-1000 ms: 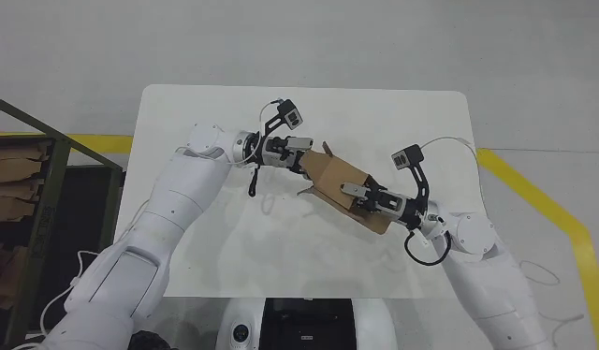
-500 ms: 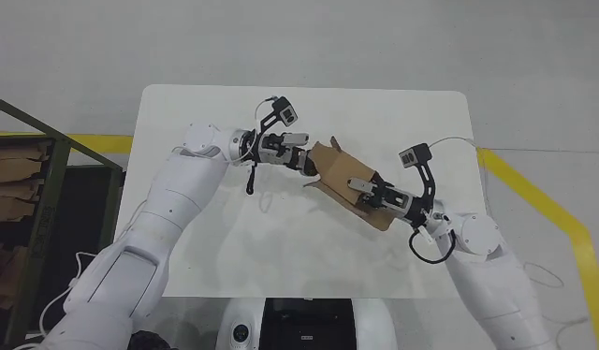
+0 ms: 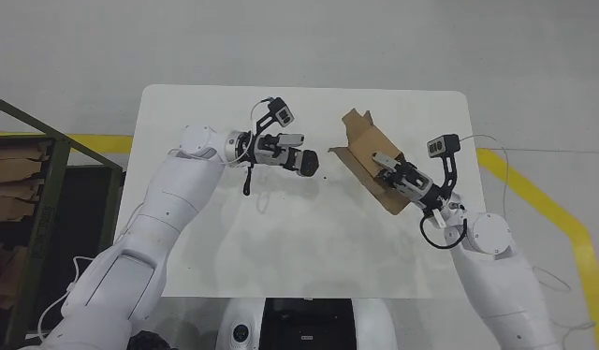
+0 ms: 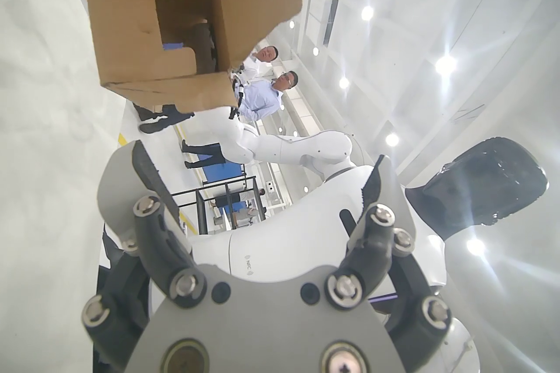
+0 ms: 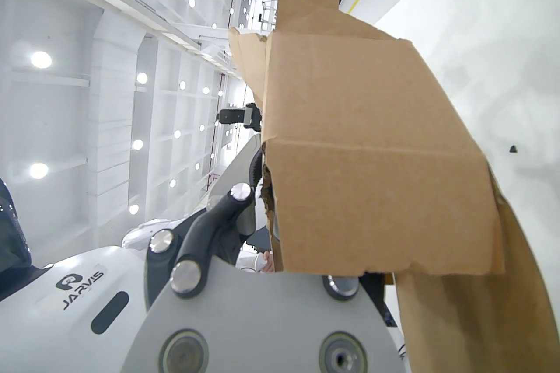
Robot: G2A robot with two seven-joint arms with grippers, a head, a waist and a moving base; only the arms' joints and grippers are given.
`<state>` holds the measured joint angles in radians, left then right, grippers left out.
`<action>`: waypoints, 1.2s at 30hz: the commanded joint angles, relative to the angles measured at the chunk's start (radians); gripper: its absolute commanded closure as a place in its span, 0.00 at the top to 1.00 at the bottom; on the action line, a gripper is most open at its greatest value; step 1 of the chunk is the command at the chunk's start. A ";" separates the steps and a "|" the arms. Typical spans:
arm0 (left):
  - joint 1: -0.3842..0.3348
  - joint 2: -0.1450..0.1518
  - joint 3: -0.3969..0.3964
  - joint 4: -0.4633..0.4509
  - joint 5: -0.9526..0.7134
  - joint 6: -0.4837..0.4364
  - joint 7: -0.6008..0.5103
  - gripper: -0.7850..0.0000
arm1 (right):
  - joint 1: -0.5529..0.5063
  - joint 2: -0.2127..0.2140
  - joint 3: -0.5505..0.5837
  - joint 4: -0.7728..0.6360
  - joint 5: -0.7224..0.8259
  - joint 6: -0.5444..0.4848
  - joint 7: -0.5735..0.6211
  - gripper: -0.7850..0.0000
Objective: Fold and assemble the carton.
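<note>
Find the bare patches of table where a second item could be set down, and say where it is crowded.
Free: the near middle of the table, between the two arms; the far strip beyond the left hand and the carton. Crowded: the right side, where the right hand holds the carton, and the narrow gap between carton and left hand.

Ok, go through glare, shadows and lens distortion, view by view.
Top view: even, diffuse light on the table, no glare. Left wrist view: ceiling lamps flare into starbursts, the wide lens bows the ceiling lines, the inside of the carton lies in shade. Right wrist view: lamps bloom white; the carton's near face is evenly lit.
</note>
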<state>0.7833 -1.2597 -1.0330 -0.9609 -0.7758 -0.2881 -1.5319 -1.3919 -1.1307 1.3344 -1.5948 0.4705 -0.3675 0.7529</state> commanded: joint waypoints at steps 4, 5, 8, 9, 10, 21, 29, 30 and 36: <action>-0.004 -0.002 0.003 -0.004 0.000 0.002 -0.002 1.00 | 0.006 -0.004 -0.026 0.001 -0.080 0.017 -0.064 0.00; -0.005 -0.003 0.004 -0.004 0.000 0.002 -0.002 1.00 | 0.004 -0.005 -0.032 -0.003 -0.100 0.020 -0.076 0.00; -0.009 -0.004 0.007 -0.003 0.002 0.004 -0.004 1.00 | -0.003 -0.007 -0.046 -0.019 -0.151 0.034 -0.107 0.00; -0.010 -0.005 0.008 -0.002 0.001 0.004 -0.004 1.00 | -0.005 -0.007 -0.051 -0.025 -0.159 0.037 -0.111 0.00; -0.011 -0.005 0.008 -0.001 0.001 0.003 -0.003 1.00 | -0.007 -0.007 -0.055 -0.029 -0.165 0.039 -0.113 0.00; -0.019 -0.009 0.013 0.006 0.002 0.004 -0.004 1.00 | -0.027 -0.003 -0.075 -0.069 -0.167 0.022 0.003 0.00; -0.019 -0.010 0.021 0.002 -0.004 0.004 -0.004 1.00 | -0.033 -0.001 -0.089 -0.078 -0.156 0.018 0.045 0.00; -0.019 -0.010 0.022 0.002 -0.004 0.004 -0.004 1.00 | -0.032 -0.001 -0.091 -0.078 -0.155 0.018 0.045 0.00; -0.017 -0.010 0.028 -0.003 -0.011 0.004 -0.004 1.00 | -0.027 -0.002 -0.103 -0.077 -0.148 0.023 0.045 0.00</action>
<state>0.7662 -1.2699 -1.0061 -0.9628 -0.7853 -0.2841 -1.5359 -1.4198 -1.1327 1.2334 -1.6715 0.3227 -0.3456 0.7985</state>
